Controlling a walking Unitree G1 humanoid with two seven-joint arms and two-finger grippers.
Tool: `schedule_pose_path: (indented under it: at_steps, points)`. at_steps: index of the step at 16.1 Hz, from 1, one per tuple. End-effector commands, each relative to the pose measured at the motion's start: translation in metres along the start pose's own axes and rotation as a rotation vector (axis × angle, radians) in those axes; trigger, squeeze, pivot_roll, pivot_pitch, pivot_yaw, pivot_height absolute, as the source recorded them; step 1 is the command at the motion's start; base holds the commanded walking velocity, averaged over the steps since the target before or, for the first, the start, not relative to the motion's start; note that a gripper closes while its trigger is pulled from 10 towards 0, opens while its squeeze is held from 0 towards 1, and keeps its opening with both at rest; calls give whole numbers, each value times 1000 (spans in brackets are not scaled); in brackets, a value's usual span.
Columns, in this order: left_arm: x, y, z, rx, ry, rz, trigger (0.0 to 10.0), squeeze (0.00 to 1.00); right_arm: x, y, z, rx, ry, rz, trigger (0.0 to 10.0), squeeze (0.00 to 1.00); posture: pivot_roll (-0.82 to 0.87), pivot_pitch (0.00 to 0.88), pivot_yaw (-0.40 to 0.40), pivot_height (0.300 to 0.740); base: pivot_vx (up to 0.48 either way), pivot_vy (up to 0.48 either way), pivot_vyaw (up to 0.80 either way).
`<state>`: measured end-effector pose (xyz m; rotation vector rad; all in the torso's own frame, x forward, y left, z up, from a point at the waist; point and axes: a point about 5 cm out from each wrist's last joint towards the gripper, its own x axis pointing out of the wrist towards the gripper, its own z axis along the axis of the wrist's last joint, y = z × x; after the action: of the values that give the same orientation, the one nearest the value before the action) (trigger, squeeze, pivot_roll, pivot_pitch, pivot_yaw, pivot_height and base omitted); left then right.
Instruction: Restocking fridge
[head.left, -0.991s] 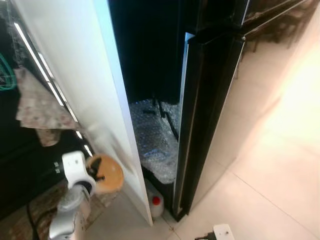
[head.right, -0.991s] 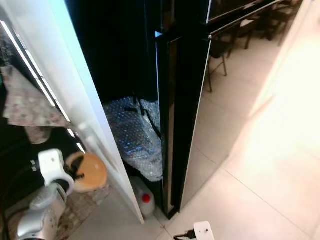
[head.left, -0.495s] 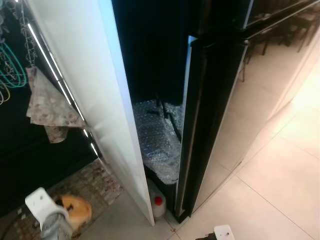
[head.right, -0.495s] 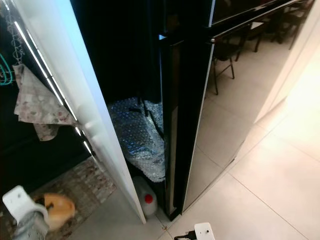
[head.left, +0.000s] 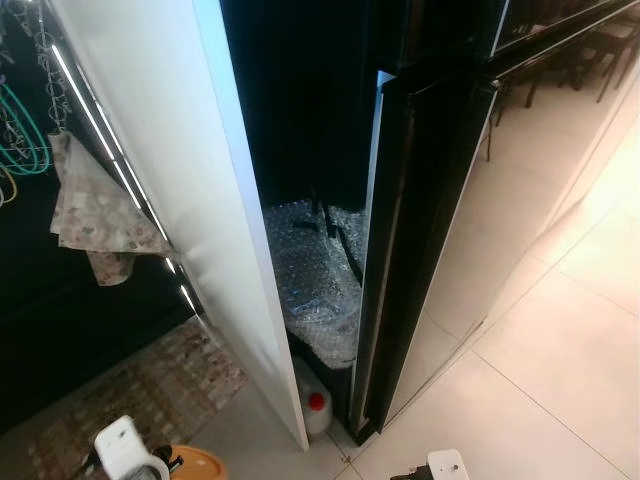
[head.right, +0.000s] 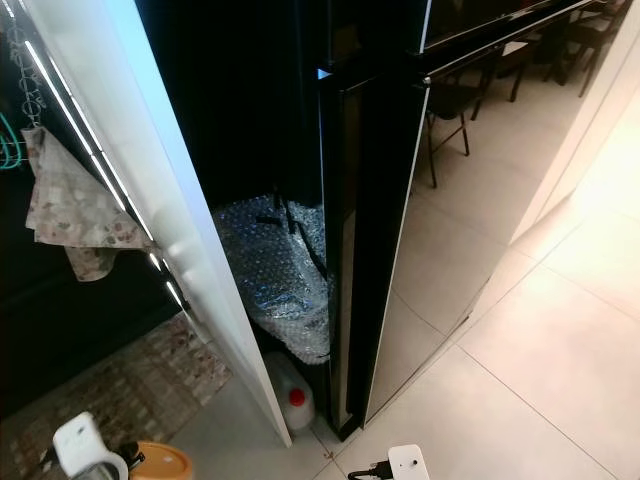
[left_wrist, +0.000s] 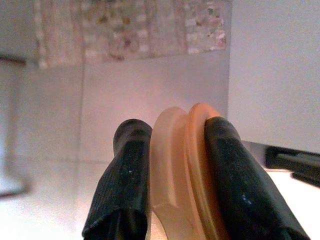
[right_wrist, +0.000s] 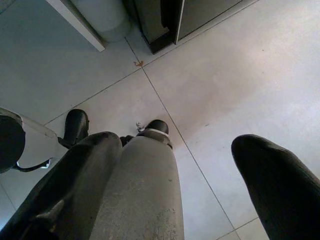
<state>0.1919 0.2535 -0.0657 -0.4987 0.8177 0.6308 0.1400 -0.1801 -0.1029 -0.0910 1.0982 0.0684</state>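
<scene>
The black glossy fridge (head.left: 430, 220) stands ahead, its tall door edge (head.left: 372, 230) beside a dark gap. Low in that gap lies a wad of bubble wrap (head.left: 318, 290), with a white jug with a red cap (head.left: 314, 406) on the floor under it. My left gripper (left_wrist: 172, 137) is shut on an orange round dish (left_wrist: 182, 170), held edge-on between both fingers. That dish (head.left: 196, 466) and my white wrist sit at the bottom left of the head view, over the floor. My right gripper (right_wrist: 175, 185) hangs open above the floor tiles.
A white panel (head.left: 165, 170) rises left of the gap. A patterned cloth (head.left: 95, 215) and green hangers (head.left: 20, 130) hang at far left, above a mosaic rug (head.left: 130, 385). My white right wrist with a cable shows above the pale tiles (head.left: 560, 370).
My left arm with the orange dish has dropped from beside the white panel to the bottom edge of the view. The camera has lifted slightly.
</scene>
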Motion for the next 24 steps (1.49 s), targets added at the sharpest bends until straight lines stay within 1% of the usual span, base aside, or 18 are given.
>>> schedule_pose_path:
  at_steps: [1, 2, 5, 6, 8, 11, 13, 16, 17, 19, 24]
  points:
    - [0, 2, 2, -51, -4, 1, 10000, 0, 0, 2, 0, 14, -5, 1, 10000, 0, 72, 0, 66, 740, 0, 0, 0]
    - [0, 2, -1, -102, 5, -4, 10000, 0, 0, 3, 0, 21, -8, -4, 10000, 0, 69, 0, 69, 740, 0, 0, 0]
    - [0, -1, -10, -55, 28, -25, 10000, 0, 0, 3, 1, 73, -36, -29, 10000, 0, 51, 0, 77, 740, 0, 0, 0]
    - [-1, -3, -11, -50, 27, -38, 10000, 0, -1, 2, 2, 158, -80, -66, 10000, 0, 49, 0, 76, 740, 0, 0, 0]
    - [-1, -4, -12, -46, 27, -46, 10000, 0, -1, 2, 2, 208, -105, -75, 10000, 0, 32, 0, 78, 740, 0, 0, 0]
    - [-1, -10, -14, -24, 40, -74, 10000, 0, -1, 0, -2, 218, -72, -110, 10000, 0, 40, 0, 74, 740, 0, 82, 0]
    - [-1, -14, -12, -17, 31, -86, 10000, 0, -1, 0, -3, 206, -52, -105, 10000, 0, 42, 0, 75, 740, 0, 276, 0]
    - [0, -14, -11, -10, 30, -89, 10000, 0, -1, 0, -3, 210, -50, -108, 10000, 0, 43, 0, 75, 740, 0, 277, 0]
    - [0, -14, -11, 10, 32, -90, 10000, 0, -1, 0, -3, 214, -45, -112, 10000, 0, 42, 0, 76, 740, 0, 274, 0]
    - [-1, -13, -14, 28, 38, -93, 10000, 0, -1, 0, -3, 215, -42, -113, 10000, 0, 43, 5, 76, 740, 0, 274, -703]
    - [-1, -13, -14, 31, 37, -89, 10000, 0, -1, 1, -2, 203, -39, -109, 10000, 0, 47, 16, 77, 740, 0, 265, -618]
